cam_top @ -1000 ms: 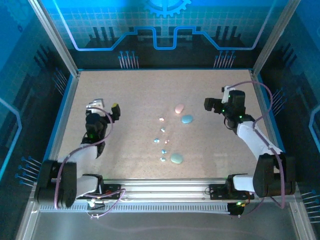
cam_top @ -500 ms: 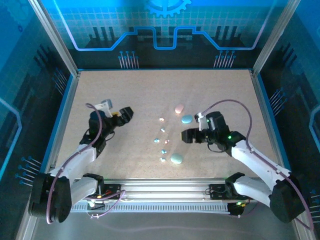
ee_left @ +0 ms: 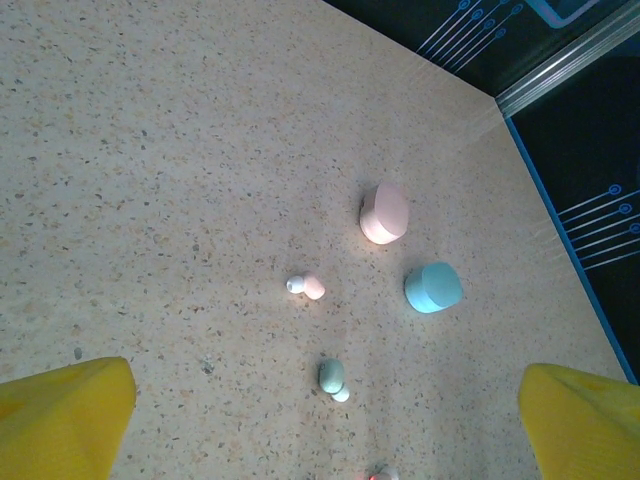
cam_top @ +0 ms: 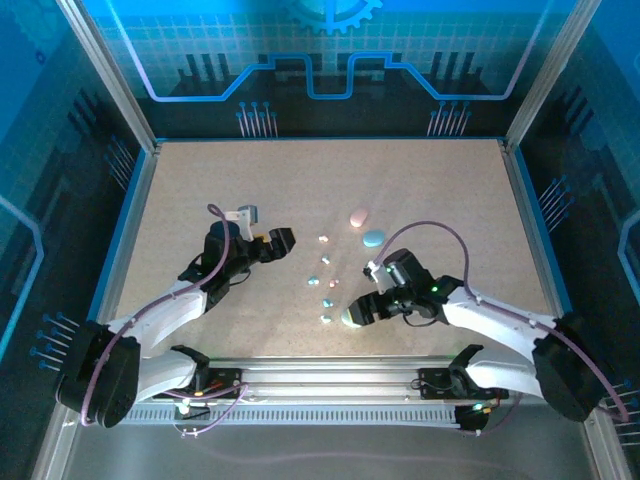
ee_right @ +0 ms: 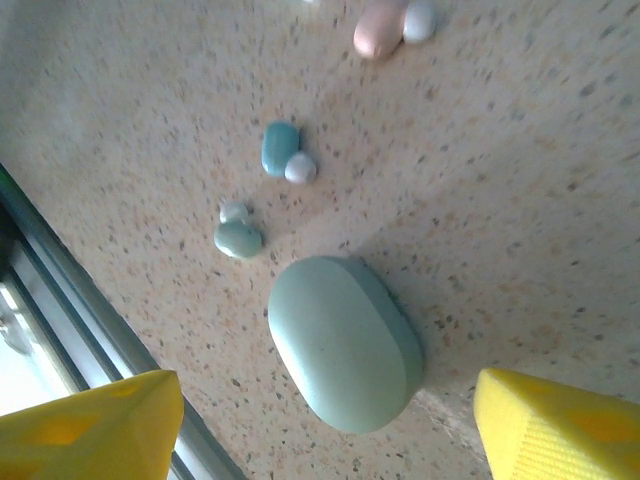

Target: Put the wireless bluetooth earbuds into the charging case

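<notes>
Above the table [cam_top: 200, 190] the right fingers [ee_right: 90, 420], spread, come down toward the pale green case [ee_right: 345, 340] at the near end of the row; a lopsided squeeze could skid that smooth pebble into the teal earbuds [ee_right: 238, 239] just left of it. The left fingers [ee_left: 70, 415], spread and empty, hang before the far earbuds [ee_left: 312, 288]. The case's lid seam is unreadable; from above, the right arm [cam_top: 490, 318] hides part of it.
</notes>
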Available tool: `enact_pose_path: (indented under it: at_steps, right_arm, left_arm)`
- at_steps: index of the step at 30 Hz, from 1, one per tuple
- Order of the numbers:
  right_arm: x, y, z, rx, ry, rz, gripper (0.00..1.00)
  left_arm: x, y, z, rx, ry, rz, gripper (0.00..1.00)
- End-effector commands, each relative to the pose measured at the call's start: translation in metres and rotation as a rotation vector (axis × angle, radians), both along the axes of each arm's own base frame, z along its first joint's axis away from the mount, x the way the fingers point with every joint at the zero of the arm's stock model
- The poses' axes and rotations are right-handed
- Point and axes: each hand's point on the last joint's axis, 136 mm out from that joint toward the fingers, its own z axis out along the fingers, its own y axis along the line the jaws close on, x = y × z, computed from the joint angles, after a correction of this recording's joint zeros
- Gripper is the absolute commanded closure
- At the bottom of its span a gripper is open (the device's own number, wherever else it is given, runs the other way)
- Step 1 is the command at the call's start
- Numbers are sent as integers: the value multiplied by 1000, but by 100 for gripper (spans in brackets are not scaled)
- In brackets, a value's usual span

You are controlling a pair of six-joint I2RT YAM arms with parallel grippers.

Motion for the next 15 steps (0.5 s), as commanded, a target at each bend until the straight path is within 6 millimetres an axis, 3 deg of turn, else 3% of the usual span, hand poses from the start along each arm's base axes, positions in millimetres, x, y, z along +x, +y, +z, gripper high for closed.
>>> enact_pose_path:
  at_steps: [1,15]
  right_arm:
    - [1,14,2,-24,-30,75,21]
    - [-18,24,-21,-179,-51,200,24]
  left_arm:
    - [-3,-3,23,7,-69,-29,1]
    - [-13,7,24,55,-81,-16,1]
